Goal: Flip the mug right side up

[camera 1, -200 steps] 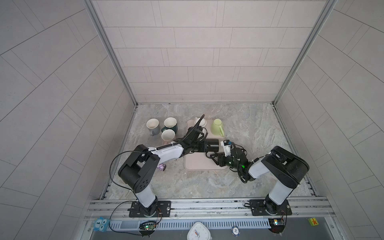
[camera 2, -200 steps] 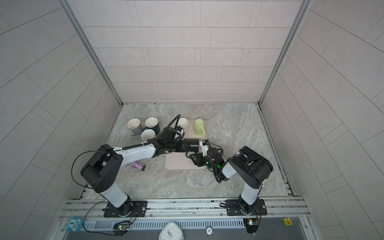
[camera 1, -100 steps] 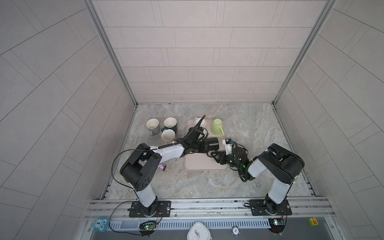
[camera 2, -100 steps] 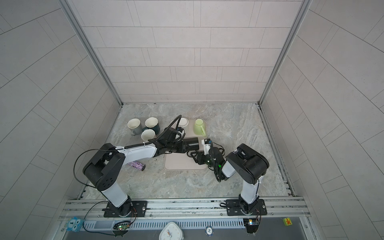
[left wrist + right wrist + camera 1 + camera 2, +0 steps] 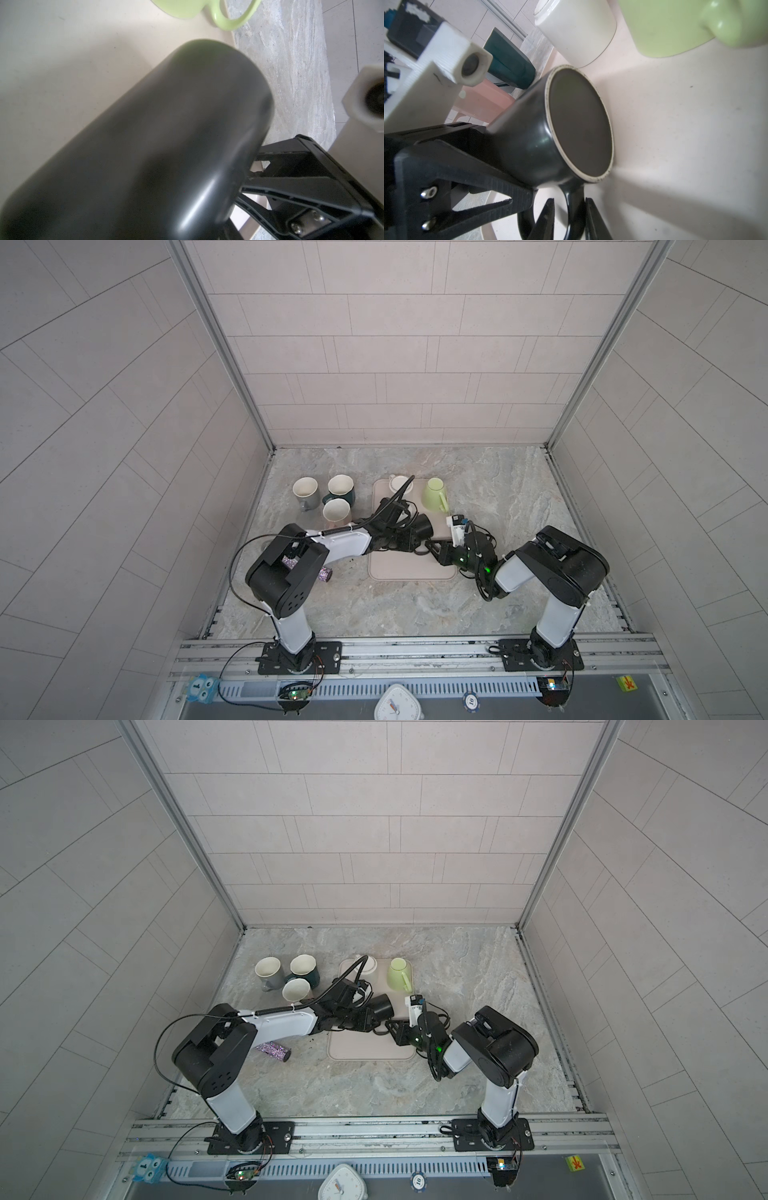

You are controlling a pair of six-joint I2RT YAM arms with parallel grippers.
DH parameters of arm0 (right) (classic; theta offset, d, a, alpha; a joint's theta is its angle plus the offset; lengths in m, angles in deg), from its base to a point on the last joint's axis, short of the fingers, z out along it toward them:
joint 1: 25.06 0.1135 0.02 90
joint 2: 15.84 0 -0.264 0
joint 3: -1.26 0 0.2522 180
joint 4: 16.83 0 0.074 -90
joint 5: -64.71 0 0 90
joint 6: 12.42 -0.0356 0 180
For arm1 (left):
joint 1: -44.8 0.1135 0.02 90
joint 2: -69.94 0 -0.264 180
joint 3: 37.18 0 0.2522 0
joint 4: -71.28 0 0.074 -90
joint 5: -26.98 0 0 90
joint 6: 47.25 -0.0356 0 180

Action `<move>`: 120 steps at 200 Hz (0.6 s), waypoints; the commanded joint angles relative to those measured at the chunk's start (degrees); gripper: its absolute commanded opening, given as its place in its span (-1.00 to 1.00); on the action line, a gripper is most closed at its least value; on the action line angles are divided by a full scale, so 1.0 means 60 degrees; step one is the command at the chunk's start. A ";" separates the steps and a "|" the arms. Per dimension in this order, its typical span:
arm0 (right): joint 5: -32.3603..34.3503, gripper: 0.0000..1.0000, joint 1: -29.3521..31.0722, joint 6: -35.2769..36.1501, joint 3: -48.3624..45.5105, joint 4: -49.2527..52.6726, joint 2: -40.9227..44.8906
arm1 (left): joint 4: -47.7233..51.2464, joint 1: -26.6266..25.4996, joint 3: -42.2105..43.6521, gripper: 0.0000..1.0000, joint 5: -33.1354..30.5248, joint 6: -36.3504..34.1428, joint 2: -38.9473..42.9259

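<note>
the black mug (image 5: 579,124) lies on its side and looks held just clear of the mat (image 5: 399,568). it is over the mat's middle, with its flat bottom turned toward your right arm and its handle toward you. your left gripper (image 5: 508,160) has it clamped by the wall at the end away from the bottom.

your right gripper (image 5: 570,209) is at the handle with its fingers (image 5: 548,216) narrowly apart. one finger pokes through the loop and the other is outside the bar. a sliver of gap shows on the loop side, so i can't tell you it has bitten yet.

i'd call this the handover in the middle of the flip. next you need a firm pinch on the handle before the left lets go. then roll the right wrist to bring the mouth up, and set the mug down on bare mat. keep it clear of the green mug (image 5: 434,494) and the white mug (image 5: 400,484) at the mat's far end.
</note>
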 commanded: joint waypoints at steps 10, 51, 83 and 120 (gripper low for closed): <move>-0.1296 -0.56 0.0295 0.0099 0.0326 -0.0913 0.0265 | 0.1022 -0.0038 0.0198 -0.22 -0.0501 0.0273 -0.0550; -0.1636 -0.61 0.0305 -0.0140 0.0343 -0.0897 0.0338 | 0.1065 -0.0032 0.0115 -0.22 -0.0584 0.0248 -0.0599; -0.1878 -0.59 0.0358 -0.0077 0.0413 -0.0323 0.0484 | 0.0978 -0.0036 0.0041 -0.23 -0.0552 0.0273 -0.0698; -0.2541 -0.57 0.0386 -0.0024 0.0531 -0.0046 0.0414 | 0.1096 -0.0023 -0.0114 -0.24 -0.0574 0.0097 -0.0698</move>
